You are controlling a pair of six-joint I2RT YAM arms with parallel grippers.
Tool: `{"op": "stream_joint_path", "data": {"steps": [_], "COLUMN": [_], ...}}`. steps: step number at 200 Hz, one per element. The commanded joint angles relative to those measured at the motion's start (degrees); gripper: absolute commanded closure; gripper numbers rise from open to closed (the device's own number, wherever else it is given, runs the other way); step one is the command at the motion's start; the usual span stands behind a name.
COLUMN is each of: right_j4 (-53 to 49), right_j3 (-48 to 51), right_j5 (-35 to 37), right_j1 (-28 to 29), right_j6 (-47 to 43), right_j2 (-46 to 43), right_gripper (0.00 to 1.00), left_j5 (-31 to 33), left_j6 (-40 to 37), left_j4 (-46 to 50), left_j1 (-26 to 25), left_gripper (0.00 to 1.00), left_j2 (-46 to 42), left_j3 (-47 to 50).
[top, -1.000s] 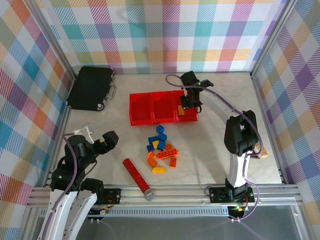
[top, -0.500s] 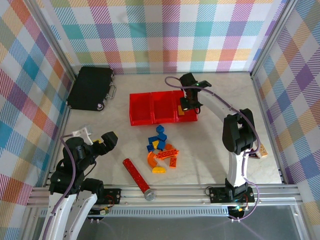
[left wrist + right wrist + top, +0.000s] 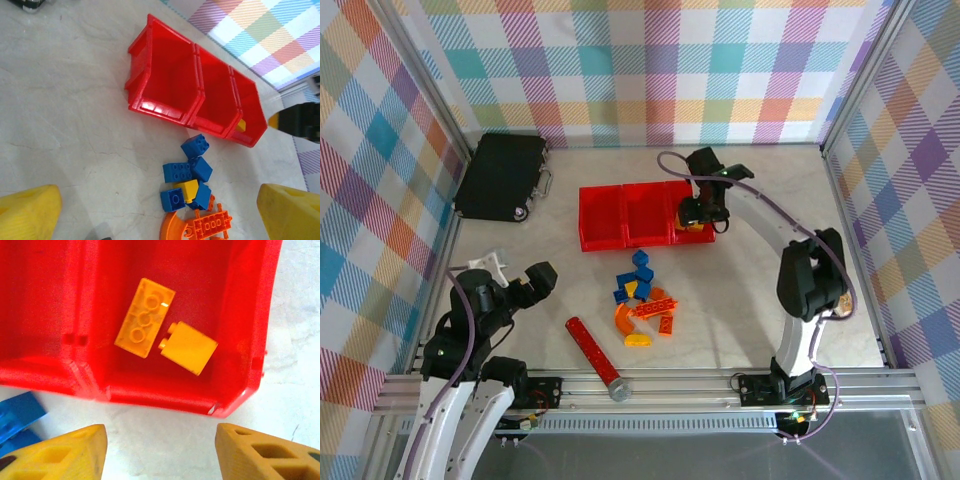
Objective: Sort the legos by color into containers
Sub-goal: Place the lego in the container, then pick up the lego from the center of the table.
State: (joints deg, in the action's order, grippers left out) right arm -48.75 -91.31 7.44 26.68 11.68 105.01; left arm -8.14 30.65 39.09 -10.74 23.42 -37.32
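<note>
Containers: red plastic, glossy, smooth walls catching light
Legos: hard shiny plastic, studded
Table: pale marbled sheet, smooth, low sheen
Frame rails: brushed metal
Walls: checked cloth, matt
Case: black, matt, metal fittings

We read no text, label, brand or number on the legos, containers or black case.

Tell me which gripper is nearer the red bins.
Right. The right gripper hangs over the rightmost of the red bins; the left gripper is well apart, toward the near left.
</note>
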Motion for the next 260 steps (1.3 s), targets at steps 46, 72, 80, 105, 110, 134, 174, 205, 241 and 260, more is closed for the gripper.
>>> {"op": "stream_joint_path", "data": {"steps": [46, 72, 80, 105, 110, 134, 174, 205, 241, 260], "right_j4": [3.7, 5.9, 6.3, 6.1, 6.0, 6.1, 5.9, 3.4, 0.7, -0.5], "right_j3": [9.2, 10.3, 10.1, 8.2, 7.8, 6.2, 3.6, -0.5, -5.0, -7.0], "right_j5": [-10.0, -10.3, -9.9, -9.6, -9.4, -10.0, -9.2, -8.1, -6.4, -5.7], "right_j1": [8.0, 12.3, 13.3, 15.0, 15.2, 15.3, 16.0, 16.4, 16.6, 16.5], "right_j6": [9.9, 12.0, 12.2, 9.8, 9.3, 7.3, 4.4, 0.6, -2.8, -4.4], "right_j2": [-8.5, -7.3, -6.3, -2.1, -1.3, 1.8, 6.2, 10.1, 13.6, 15.2], "right_gripper": [0.24, 0.20, 0.19, 0.19, 0.19, 0.19, 0.19, 0.19, 0.18, 0.18], "left_j5": [-2.9, -3.9, -4.1, -4.4, -4.7, -5.2, -5.2, -5.2, -5.3, -5.4], "left_j6": [0.2, 0.2, 0.2, 0.2, 0.3, 0.7, 0.6, 0.7, 0.7, 0.6], "left_j4": [-0.4, -1.4, -1.3, -1.0, -1.2, -1.5, -1.7, -1.6, -1.7, -1.7], "left_j1": [-0.4, -0.4, -0.4, -0.4, -0.4, -0.5, -0.6, -0.7, -0.7, -0.8], "left_gripper": [0.00, 0.00, 0.00, 0.00, 0.00, 0.00, 0.00, 0.00, 0.00, 0.00], "left_j2": [3.1, 4.0, 4.5, 5.3, 5.3, 5.3, 5.2, 5.2, 5.2, 5.3], "left_j3": [0.0, 0.3, 0.2, 0.0, 0.1, 0.4, 0.4, 0.4, 0.4, 0.3]}}
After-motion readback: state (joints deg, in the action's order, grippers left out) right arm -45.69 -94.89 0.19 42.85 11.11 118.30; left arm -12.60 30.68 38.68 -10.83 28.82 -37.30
